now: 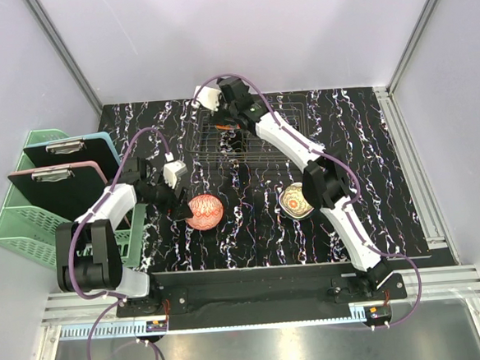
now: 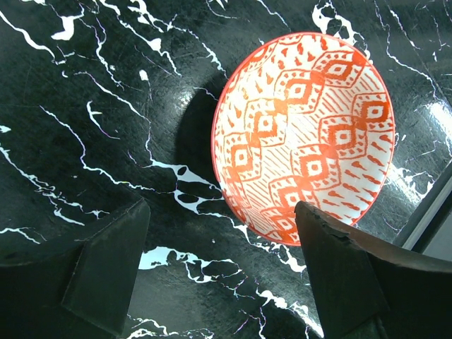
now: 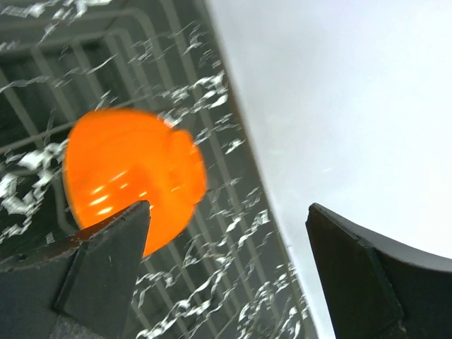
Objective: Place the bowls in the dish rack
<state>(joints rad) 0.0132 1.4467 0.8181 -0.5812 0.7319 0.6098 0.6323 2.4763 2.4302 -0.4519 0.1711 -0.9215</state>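
**A:** L claw status?

**B:** L claw (image 2: 222,210) released, jaws wide, nothing btwn them. We see the red bowl (image 2: 304,134) just ahead on the black marbled table (image 2: 85,106). Its lower rim sits close to one finger (image 2: 339,282); we cannot tell if they touch.

**A:** R claw?

**B:** R claw (image 3: 227,208) released too, jaws wide, over the rack (image 1: 254,146). The orange bowl (image 3: 131,176) lies on the rack wires, tipped w/ its foot showing. That view is blurred. One finger overlaps the bowl's lower edge in the wrist view, but the bowl isn't btwn the jaws.

**A:** Layout, top view?

**B:** We find the rack at the table's far side. The red bowl is near-left, just beside the L claw. The cream bowl (image 1: 293,203) is near-right on the table, partly hidden by the R arm (image 1: 323,182).
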